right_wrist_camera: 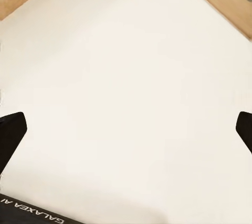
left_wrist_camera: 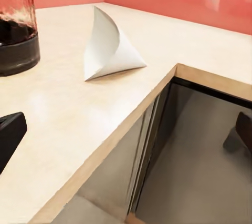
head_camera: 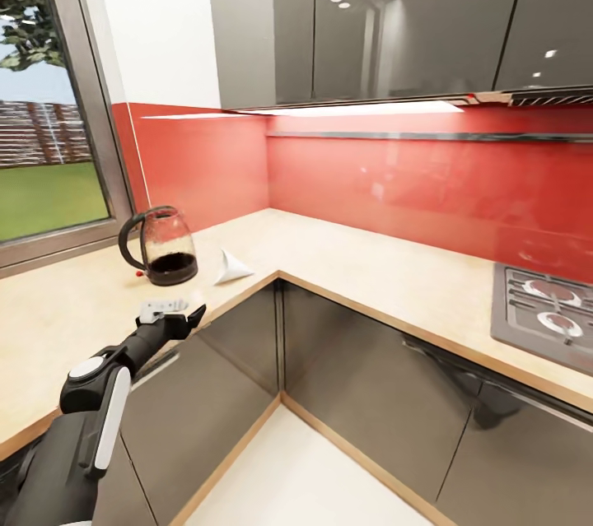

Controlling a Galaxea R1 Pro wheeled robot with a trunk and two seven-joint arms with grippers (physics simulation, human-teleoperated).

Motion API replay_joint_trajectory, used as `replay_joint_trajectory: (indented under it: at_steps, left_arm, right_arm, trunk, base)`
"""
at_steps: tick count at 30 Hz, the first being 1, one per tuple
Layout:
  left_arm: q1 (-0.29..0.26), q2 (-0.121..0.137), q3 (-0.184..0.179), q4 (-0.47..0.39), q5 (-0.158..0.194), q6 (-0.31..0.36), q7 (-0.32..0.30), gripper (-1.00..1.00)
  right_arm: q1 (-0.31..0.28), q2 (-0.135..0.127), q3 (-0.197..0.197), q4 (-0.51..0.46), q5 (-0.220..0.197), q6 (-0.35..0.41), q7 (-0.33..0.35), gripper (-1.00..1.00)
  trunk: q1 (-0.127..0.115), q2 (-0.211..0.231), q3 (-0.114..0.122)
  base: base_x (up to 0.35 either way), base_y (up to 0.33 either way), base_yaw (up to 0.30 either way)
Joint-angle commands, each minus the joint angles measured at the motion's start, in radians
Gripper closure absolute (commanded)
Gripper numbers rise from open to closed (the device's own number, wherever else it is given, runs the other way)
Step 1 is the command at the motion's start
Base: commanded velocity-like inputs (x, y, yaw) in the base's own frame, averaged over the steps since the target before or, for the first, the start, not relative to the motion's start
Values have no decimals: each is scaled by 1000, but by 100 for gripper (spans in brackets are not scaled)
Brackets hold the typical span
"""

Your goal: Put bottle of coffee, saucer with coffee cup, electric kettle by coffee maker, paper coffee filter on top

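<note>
Over the near edge of the countertop (head_camera: 74,320), the left arm reaches forward from the lower left of the head view, its left gripper (head_camera: 185,315) hovering just above the beige surface with its jaws apart and nothing between them. Ahead of it stands the electric kettle (head_camera: 165,249), a glass jug with a black handle and a dark base. Just beside the kettle, near the counter's inner corner, the paper coffee filter (head_camera: 231,267) lies on the countertop, a white cone tipped on its side.

From the left wrist view the filter (left_wrist_camera: 109,48) appears close and large, apart from the kettle's dark base (left_wrist_camera: 18,50), with grey cabinet fronts (left_wrist_camera: 194,161) below the counter edge.

Looking down at pale floor (right_wrist_camera: 126,92), the right wrist view catches the right gripper (right_wrist_camera: 126,129) with its fingertips (right_wrist_camera: 10,132) spread wide at either edge, holding nothing.
</note>
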Motion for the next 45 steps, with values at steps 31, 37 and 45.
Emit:
replay_joint_trajectory:
  at_steps: [31,37,45]
  left_arm:
    - [-1,8,2,-2,1,6,-5,-100]
    - [-1,8,1,-2,1,6,-5,-100]
    - [-1,8,2,-2,1,6,-5,-100]
  right_arm:
    - [-1,-1,2,0,9,-4,-1,-100]
    - [-1,-1,2,0,9,-4,-1,-100]
    - [-1,-1,2,0,9,-4,-1,-100]
  trunk:
    - [0,-1,-1]
    - [0,-1,-1]
    - [0,-1,-1]
  base:
    - [48,27,-69]
    - [0,0,-131]
    - [83,0,-65]
